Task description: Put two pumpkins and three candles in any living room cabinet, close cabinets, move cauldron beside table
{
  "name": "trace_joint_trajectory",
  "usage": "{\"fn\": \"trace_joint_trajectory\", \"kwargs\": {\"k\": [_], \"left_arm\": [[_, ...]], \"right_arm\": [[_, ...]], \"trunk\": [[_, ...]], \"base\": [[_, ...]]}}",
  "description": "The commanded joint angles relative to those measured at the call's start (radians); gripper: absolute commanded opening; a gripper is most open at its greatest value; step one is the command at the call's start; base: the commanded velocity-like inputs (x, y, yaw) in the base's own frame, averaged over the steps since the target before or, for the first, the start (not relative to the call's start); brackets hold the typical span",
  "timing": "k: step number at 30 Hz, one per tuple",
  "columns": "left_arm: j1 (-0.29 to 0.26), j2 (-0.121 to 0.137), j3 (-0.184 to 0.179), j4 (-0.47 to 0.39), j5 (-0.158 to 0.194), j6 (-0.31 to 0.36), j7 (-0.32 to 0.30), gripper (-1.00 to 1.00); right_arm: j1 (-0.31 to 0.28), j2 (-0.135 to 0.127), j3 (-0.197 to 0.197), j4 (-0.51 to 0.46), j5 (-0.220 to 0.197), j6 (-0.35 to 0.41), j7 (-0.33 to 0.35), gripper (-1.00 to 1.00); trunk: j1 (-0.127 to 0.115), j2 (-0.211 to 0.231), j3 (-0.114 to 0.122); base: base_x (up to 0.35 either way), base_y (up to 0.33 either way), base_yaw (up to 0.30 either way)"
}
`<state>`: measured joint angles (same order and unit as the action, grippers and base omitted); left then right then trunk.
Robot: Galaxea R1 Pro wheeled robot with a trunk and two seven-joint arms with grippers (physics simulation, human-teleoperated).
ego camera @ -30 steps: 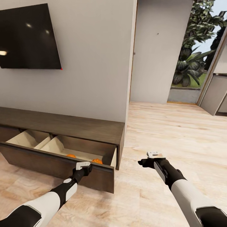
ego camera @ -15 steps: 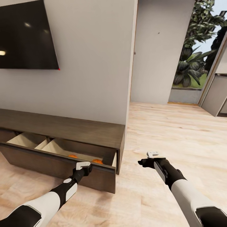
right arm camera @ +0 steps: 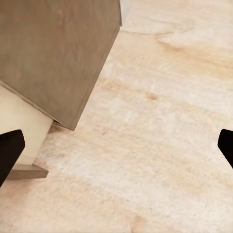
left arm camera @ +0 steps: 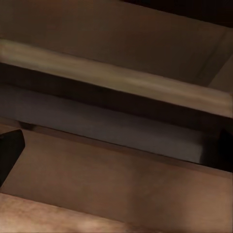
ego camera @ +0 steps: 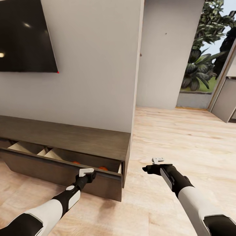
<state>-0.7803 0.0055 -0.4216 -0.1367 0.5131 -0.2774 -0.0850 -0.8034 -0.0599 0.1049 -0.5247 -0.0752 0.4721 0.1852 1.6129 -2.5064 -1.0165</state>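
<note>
Left gripper at the front of a part-open cabinet drawer with two pumpkins inside.

The cabinet runs low along the wall under the TV, and its drawer stands out a little from the body. The left gripper sits against the top edge of the drawer front, near the drawer's right end; whether its fingers are spread or closed cannot be told. The two pumpkins lie in the drawer's right compartment, just beyond that gripper, one slightly to its left and one slightly to its right, only their orange tops visible above the front. The right gripper hangs over the bare floor off the cabinet's right end, fingers spread wide and holding nothing.
</note>
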Motion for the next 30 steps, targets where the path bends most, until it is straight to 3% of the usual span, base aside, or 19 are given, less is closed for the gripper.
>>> {"fn": "trace_joint_trajectory", "kwargs": {"k": [1,21,30], "left_arm": [[0.0,0.001,-0.005,0.078,0.014,-0.003,-0.002,1.0],[0.0,-0.001,-0.005,0.08,0.013,-0.003,-0.002,1.0],[0.0,-0.001,-0.005,0.081,0.013,-0.004,-0.002,1.0]], "right_arm": [[0.0,-0.001,0.006,-0.002,-0.008,0.005,-0.002,1.0],[0.0,-0.001,0.007,-0.002,-0.008,0.005,-0.001,1.0],[0.0,-0.001,0.007,-0.002,-0.008,0.005,-0.001,1.0]], "trunk": [[0.0,0.0,-0.001],[0.0,0.0,-0.001],[0.0,0.0,-0.001]], "base": [[0.008,0.0,0.0],[0.056,0.0,0.0],[0.178,0.0,0.0]]}}
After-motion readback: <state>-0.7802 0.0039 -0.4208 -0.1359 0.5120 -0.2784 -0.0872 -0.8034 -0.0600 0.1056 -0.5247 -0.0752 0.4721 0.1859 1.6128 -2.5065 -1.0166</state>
